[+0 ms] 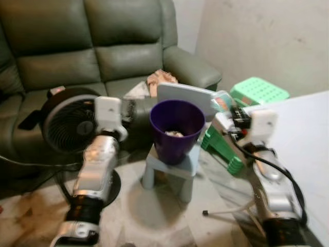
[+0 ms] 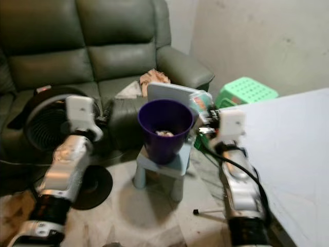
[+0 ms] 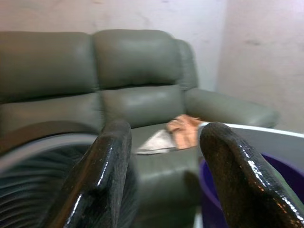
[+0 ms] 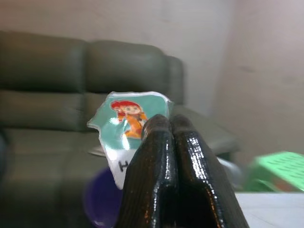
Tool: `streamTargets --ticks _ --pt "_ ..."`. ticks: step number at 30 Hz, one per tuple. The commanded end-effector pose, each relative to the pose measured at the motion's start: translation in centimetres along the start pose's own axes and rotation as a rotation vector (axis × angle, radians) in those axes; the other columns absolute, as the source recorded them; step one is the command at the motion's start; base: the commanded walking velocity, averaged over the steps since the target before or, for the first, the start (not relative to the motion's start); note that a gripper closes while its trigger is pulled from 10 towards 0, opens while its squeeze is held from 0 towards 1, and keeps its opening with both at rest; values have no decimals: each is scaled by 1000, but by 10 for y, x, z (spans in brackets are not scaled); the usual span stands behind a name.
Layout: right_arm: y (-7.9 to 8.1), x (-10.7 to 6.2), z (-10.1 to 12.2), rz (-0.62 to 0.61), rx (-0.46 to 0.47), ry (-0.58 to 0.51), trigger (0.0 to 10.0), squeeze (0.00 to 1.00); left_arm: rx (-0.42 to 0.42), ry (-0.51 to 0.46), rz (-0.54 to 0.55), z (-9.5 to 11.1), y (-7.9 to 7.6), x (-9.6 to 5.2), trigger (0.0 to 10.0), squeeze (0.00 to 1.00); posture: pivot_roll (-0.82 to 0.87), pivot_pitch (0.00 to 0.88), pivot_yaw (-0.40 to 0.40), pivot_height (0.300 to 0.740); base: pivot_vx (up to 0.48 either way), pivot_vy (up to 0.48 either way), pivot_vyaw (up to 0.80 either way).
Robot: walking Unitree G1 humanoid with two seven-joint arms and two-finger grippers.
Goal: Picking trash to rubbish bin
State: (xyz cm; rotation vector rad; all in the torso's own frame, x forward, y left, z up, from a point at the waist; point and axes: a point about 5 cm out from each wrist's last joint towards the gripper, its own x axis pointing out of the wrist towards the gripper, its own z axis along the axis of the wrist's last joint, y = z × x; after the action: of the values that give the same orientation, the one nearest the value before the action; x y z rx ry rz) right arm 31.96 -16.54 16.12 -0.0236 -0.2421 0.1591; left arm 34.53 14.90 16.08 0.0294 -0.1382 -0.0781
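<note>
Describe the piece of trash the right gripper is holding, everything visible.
The thin, glossy teal-and-white wrapper with a red-haired cartoon figure and dark lettering is pinched upright between the shut black fingers of the right gripper. Its edges look torn and crinkled. From the head camera it sits beside the purple plastic bin, near the rim.

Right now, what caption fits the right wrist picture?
Right claw shut on a cartoon wrapper, purple bin below.
</note>
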Motion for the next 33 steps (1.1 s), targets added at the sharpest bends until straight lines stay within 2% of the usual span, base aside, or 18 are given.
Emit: streamTargets --ticks 1,5,16,33 --pt "-6 -2 -2 -26 35 10 10000 0 -34 -6 -57 3 -10 2 10000 0 84 2 -48 715 0 0 0" --pt "-6 -1 -2 -21 37 12 10000 0 -88 22 -92 1 -11 1 10000 0 87 1 -46 715 0 0 0" --pt "-2 0 -3 -6 54 9 10000 0 -93 43 -120 0 -9 2 10000 0 86 0 -38 715 0 0 0" --pt "-2 2 -1 10 54 3 10000 0 -103 40 -162 2 -17 5 10000 0 84 0 -39 715 338 0 0"
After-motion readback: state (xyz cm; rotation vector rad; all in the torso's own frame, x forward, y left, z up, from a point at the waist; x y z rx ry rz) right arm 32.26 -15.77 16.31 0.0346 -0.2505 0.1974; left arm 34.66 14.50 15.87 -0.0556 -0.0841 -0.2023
